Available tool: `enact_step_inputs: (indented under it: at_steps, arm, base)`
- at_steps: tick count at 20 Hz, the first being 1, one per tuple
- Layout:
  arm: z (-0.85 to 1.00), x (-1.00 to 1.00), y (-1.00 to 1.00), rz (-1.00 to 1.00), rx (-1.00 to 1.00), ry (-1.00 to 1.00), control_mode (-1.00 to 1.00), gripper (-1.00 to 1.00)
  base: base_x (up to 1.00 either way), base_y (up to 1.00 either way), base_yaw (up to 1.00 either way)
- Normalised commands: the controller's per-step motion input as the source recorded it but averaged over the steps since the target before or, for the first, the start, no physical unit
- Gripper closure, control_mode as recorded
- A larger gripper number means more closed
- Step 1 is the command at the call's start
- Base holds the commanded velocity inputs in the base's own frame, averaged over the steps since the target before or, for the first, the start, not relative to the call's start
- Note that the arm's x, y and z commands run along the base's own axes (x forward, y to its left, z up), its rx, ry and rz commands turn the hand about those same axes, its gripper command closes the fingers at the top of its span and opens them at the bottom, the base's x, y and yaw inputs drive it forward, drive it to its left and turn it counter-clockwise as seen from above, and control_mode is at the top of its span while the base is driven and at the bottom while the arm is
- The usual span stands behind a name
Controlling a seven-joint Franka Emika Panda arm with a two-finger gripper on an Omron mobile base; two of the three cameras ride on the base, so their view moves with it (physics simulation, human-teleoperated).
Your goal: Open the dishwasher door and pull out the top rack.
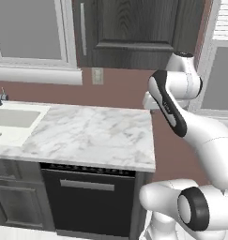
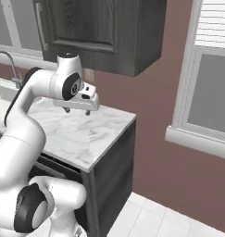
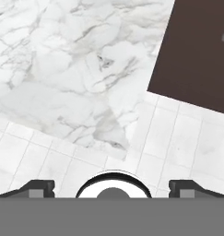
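From the left base camera I see the flat black dishwasher door with its horizontal silver-grey bar handle (image 1: 87, 199) standing shut under the white-grey marbled bench (image 1: 94, 136), the slotted vent strip along its top edge just below the bench lip. My pincer is hidden behind the arm's own white links here; the wrist hangs above the right end of the bench, so the door lies well below and to the left of it. A white sink basin (image 1: 12, 123) sits at the bench's far left, well apart from the wrist, and a dark woodgrain wall cabinet (image 1: 134, 33) hangs above the middle of the bench.

From the right base camera the pincer (image 2: 77, 111) points down over the marbled bench, above its right end, with its two short dark fingers set well apart and nothing between them. It is clear of the bench surface. Only a dark sliver of the dishwasher front shows under the bench edge, below and to the left of the pincer, mostly hidden by the arm.

From the hand camera I look straight down: the two dark fingertips (image 3: 37, 188) sit near opposite sides of the picture, spread wide. Beyond them lie the marbled bench corner, pale floor tiles (image 3: 178, 143) and a brown wall surface (image 3: 196, 55).
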Motion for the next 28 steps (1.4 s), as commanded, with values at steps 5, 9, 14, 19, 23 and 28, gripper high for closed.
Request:
enact_step_inputs:
  at_steps: [5, 9, 14, 19, 23, 28]
  arm:
    - [0.0, 0.0, 0.0, 0.0, 0.0, 0.0, 1.0, -1.0]
    - [0.0, 0.0, 0.0, 0.0, 0.0, 0.0, 1.0, -1.0]
    - [0.0, 0.0, 0.0, 0.0, 0.0, 0.0, 1.0, -1.0]
    - [0.0, 0.0, 0.0, 0.0, 0.0, 0.0, 1.0, -1.0]
    - [0.0, 0.0, 0.0, 0.0, 0.0, 0.0, 1.0, -1.0]
    - [0.0, 0.0, 0.0, 0.0, 0.0, 0.0, 1.0, -1.0]
  base:
    - [-0.26, -0.31, 0.43]
    - [-0.27, -0.39, 0.46]
    - [-0.24, -0.44, 0.46]
    - [-0.24, -0.48, 0.43]
    - [-0.06, -0.39, 0.41]
    - [0.0, -0.31, 0.39]
